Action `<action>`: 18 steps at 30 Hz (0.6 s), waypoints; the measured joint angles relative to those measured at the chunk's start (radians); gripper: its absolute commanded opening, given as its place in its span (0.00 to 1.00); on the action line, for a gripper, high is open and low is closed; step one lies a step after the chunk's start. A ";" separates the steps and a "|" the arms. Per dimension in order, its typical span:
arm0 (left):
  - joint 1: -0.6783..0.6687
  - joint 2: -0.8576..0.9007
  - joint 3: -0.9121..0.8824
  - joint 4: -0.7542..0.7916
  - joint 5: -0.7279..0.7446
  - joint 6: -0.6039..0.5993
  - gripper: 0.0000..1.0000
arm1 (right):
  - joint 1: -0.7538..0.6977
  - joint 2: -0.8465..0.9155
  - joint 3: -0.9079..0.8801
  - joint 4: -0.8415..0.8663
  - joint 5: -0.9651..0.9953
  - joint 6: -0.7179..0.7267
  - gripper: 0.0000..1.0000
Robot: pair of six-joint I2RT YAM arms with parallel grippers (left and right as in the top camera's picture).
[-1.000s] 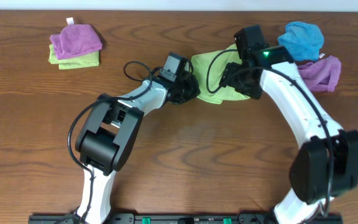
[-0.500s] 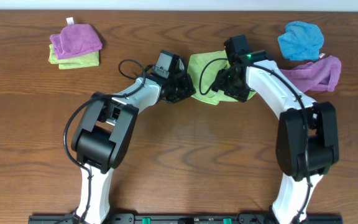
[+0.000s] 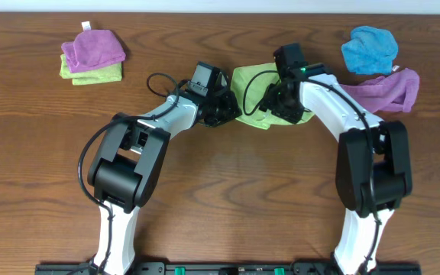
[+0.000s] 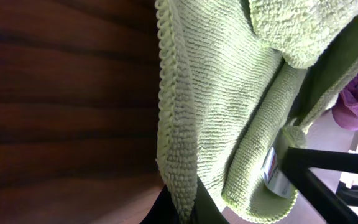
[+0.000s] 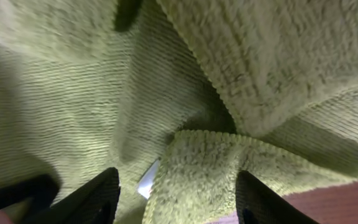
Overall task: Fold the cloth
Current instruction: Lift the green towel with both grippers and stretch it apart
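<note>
Lime-green terry cloth (image 3: 250, 79) bunched, left gripper (image 3: 232, 112) clamped on its hem, right gripper (image 5: 178, 196) spread astride a fold, white tag (image 5: 146, 180) half hidden

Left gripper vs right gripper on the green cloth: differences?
Left gripper is shut, pinching the hem of the cloth; right gripper is open, fingers straddling a folded corner. Left gripper comes in from the cloth's left side, right gripper from its right. Both are on the same cloth.
</note>
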 measured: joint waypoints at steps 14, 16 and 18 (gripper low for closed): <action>0.049 0.000 0.000 -0.079 0.013 0.050 0.06 | 0.000 0.029 0.002 -0.102 0.013 0.013 0.01; 0.069 0.000 0.000 -0.089 0.022 0.058 0.06 | 0.000 0.026 0.002 -0.125 0.026 0.013 0.01; 0.087 0.000 0.000 -0.098 0.028 0.068 0.06 | 0.000 0.014 0.002 -0.151 0.037 0.013 0.01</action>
